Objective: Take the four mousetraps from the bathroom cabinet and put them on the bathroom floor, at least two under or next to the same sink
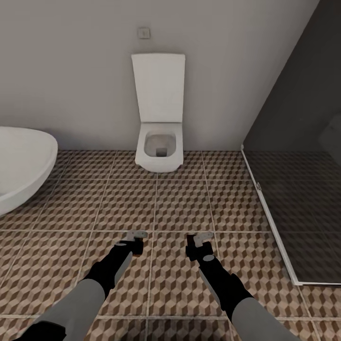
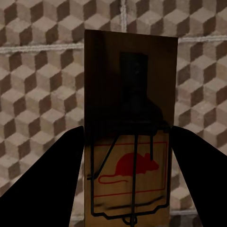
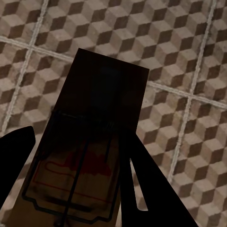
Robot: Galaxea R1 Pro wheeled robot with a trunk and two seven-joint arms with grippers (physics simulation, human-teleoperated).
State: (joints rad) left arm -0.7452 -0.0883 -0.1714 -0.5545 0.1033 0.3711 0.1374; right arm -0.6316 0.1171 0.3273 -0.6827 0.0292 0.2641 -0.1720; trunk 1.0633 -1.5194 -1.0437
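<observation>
Each of my grippers carries one mousetrap above the cube-patterned bathroom floor [image 1: 180, 203]. In the left wrist view a brown wooden mousetrap [image 2: 130, 123] with a red mouse print and wire parts sits between the dark fingers [image 2: 47, 184]. My left gripper [image 1: 135, 239] is shut on it. In the right wrist view a second mousetrap [image 3: 90, 151] lies tilted between the fingers [image 3: 142, 189]; my right gripper [image 1: 199, 241] is shut on it. In the head view both traps appear as small brown bits at the grippers. The cabinet and the sink are out of view.
A white square toilet [image 1: 159, 147] with its lid raised stands against the far wall straight ahead. The white oval bathtub [image 1: 21, 163] curves in at the left. A dark glass shower screen [image 1: 298, 189] with a white frame runs along the right.
</observation>
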